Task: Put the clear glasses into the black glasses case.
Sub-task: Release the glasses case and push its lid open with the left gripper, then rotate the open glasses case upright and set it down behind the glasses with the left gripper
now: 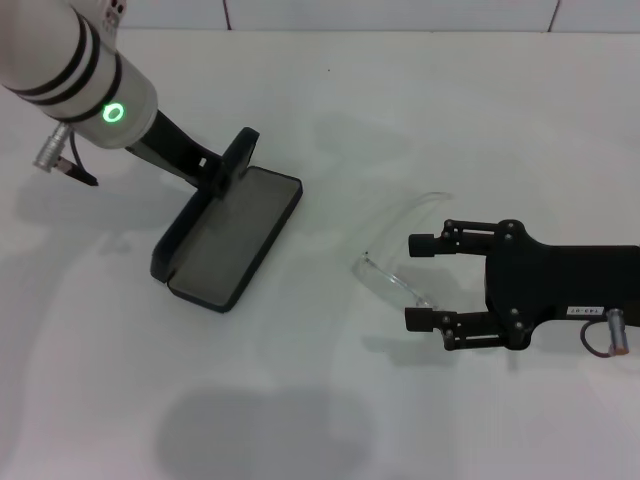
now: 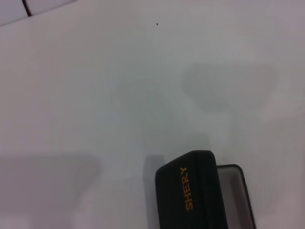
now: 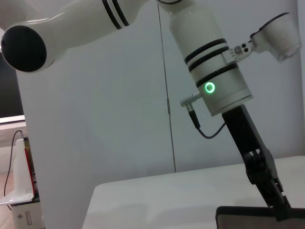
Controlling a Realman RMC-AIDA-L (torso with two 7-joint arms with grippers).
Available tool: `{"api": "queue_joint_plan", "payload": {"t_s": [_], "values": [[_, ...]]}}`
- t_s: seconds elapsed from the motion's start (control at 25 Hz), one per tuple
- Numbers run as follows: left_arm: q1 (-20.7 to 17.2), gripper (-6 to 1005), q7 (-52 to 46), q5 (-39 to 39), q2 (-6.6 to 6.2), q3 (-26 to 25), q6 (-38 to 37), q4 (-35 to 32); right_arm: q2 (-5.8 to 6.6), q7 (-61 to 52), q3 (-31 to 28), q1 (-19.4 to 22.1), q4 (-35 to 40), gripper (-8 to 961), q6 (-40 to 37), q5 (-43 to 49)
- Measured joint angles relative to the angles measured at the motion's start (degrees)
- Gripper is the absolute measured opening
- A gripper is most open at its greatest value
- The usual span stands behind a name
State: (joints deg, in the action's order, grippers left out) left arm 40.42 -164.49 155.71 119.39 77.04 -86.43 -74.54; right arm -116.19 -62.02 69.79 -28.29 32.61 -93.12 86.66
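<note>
clear plastic glasses (image 1: pixel 398 262) are lying on the white table (image 1: pixel 480 120), right of centre, just off the fingertips of the right gripper (image 1: pixel 421 282). its fingers are sitting wide open, holding nothing, one each side of the near end of the frame. black glasses case (image 1: pixel 232 235) is lying open well to the left, grey lining facing up, lid raised on the far-left side. left gripper (image 1: pixel 232 160) is sitting at the lid's top edge; can't tell if it's gripping. left wrist view is showing the orange "shery" lettering (image 2: pixel 186 188) on the lid.
</note>
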Motion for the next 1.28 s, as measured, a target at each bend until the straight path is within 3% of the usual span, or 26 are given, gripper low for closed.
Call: {"api": "queue_joint_plan", "payload": {"t_s": [0.8, 1.08, 1.28], "values": [[0.21, 207, 17.57, 1.43, 0.2, 0.09, 2.24, -4.08, 0.0, 0.2, -0.06, 0.54, -0.06, 747, 0.29, -0.69], [-1.12, 206, 42.99, -6.92, 0.36, 0.21, 6.39, -4.53, 0.0, 0.25, 0.03, 0.56, -0.9, 748, -0.05, -1.17], [-1.97, 206, 55.02, -13.09, 0.33, 0.31, 10.41, -3.23, 0.0, 0.33, 0.17, 0.63, -1.93, 748, -0.28, -2.36]]}}
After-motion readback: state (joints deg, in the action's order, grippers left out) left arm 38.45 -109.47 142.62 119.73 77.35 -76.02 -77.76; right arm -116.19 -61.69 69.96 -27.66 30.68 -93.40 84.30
